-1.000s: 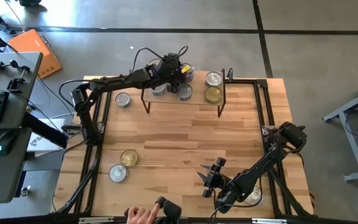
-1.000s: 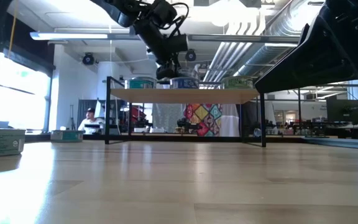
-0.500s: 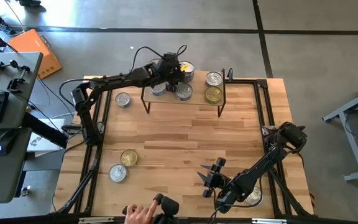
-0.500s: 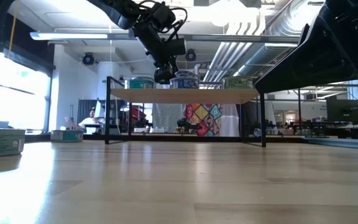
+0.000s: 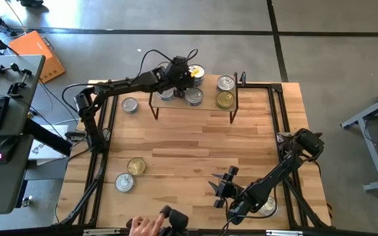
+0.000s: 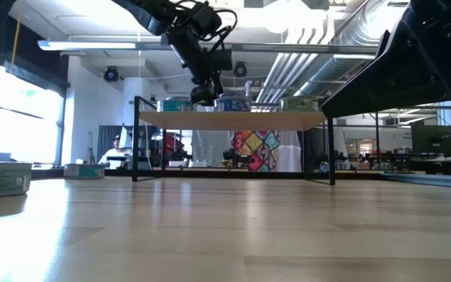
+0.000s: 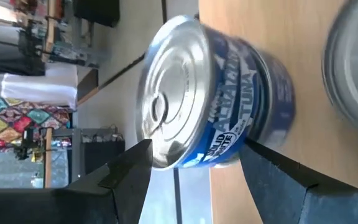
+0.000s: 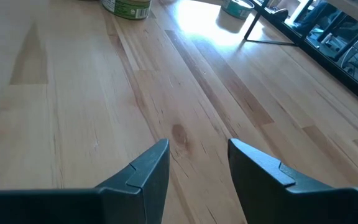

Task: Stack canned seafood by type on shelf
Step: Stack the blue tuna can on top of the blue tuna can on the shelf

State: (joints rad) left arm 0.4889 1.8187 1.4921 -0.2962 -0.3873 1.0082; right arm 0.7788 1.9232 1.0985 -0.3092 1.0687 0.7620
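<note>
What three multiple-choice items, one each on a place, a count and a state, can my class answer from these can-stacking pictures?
1. The left pincer is: A at the shelf; B beside the keyboard; C on the floor.
2. Cans at the table's near-left corner: A none; B two; C five.
3. The right pincer is: A gripping a can; B open and empty; C shut.

A: the left pincer is over the shelf.
B: a gold-topped can and a silver-topped can sit there.
C is wrong, B is right: the right pincer shows only bare tabletop between its fingers.
</note>
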